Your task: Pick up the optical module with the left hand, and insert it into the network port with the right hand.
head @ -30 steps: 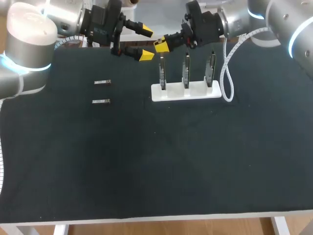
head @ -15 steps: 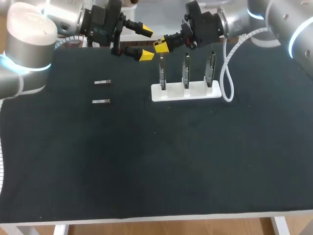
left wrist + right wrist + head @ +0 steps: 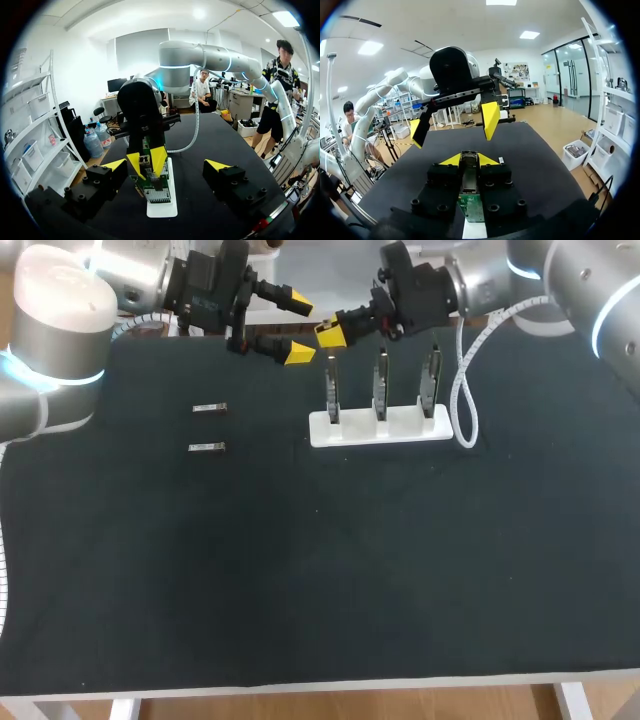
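By my reading you're at the insertion step. Your right gripper has its yellow fingers clamped on the optical module, one tip on each side. It hangs over the left-end board of the white stand, which sits near the table's far edge, a little right of the middle. Your left gripper hovers close beside it on the left, fingers wide apart and holding nothing, so the pickup and handover look done. The next move calls for lining the module up with the network port on the green circuit board beneath it, then pushing straight along the port's axis. Any tilt would likely jam the module against the board's edge. I cannot make out the port's opening in any view. The head view gives you the layout: three boards upright in the stand, a spare module and a second spare module lying flat on the left half of the table, and a white cable looped by the stand's right end. It hides most of the module in the right gripper, though. The right wrist view shows that grip and the board directly under it. The left wrist view shows the same grip from the opposite side, low over the board's top, but I cannot tell whether module and board touch.
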Controlling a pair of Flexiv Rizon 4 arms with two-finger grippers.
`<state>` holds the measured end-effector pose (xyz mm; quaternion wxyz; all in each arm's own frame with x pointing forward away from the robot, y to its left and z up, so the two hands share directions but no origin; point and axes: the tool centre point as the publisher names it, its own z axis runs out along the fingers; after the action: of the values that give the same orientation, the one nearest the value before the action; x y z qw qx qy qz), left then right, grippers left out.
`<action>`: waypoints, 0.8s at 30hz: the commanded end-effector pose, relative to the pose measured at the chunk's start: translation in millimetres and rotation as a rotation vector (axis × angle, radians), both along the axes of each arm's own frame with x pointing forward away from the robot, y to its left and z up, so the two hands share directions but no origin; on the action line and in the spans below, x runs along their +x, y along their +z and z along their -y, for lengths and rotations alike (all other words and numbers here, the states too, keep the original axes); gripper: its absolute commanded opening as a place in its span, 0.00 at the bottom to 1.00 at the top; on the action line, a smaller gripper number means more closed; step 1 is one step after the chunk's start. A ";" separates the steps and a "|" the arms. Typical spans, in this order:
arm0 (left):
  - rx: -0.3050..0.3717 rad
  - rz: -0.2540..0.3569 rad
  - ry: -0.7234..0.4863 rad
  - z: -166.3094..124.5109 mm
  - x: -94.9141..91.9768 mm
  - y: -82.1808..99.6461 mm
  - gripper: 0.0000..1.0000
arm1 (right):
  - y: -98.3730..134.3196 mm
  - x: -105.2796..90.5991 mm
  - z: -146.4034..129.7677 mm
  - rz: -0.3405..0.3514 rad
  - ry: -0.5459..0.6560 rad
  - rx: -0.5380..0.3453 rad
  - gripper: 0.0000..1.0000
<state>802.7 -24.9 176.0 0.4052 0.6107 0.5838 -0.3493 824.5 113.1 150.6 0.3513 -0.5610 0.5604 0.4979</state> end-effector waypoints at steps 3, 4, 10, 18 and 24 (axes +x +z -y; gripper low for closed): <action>0.002 -0.001 -0.003 0.1 1.6 0.0 1.00 | -7.2 6.0 0.1 -0.044 0.145 0.024 0.00; 0.002 -0.001 -0.003 0.1 1.6 0.0 1.00 | -7.8 5.5 -0.3 -0.047 0.148 0.028 0.00; 0.002 -0.001 -0.003 0.1 1.6 0.0 1.00 | -9.2 5.0 -1.3 -0.049 0.154 0.030 0.00; 0.002 -0.001 -0.003 0.1 1.6 0.0 1.00 | -3.0 6.7 0.3 -0.022 0.156 0.026 0.00; 0.002 -0.001 -0.003 0.1 1.6 0.0 1.00 | -0.7 6.7 1.7 0.000 0.157 0.003 0.00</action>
<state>802.7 -24.9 176.0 0.4052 0.6107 0.5838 -0.3493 822.8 110.4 149.4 0.3553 -0.5768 0.5496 0.4890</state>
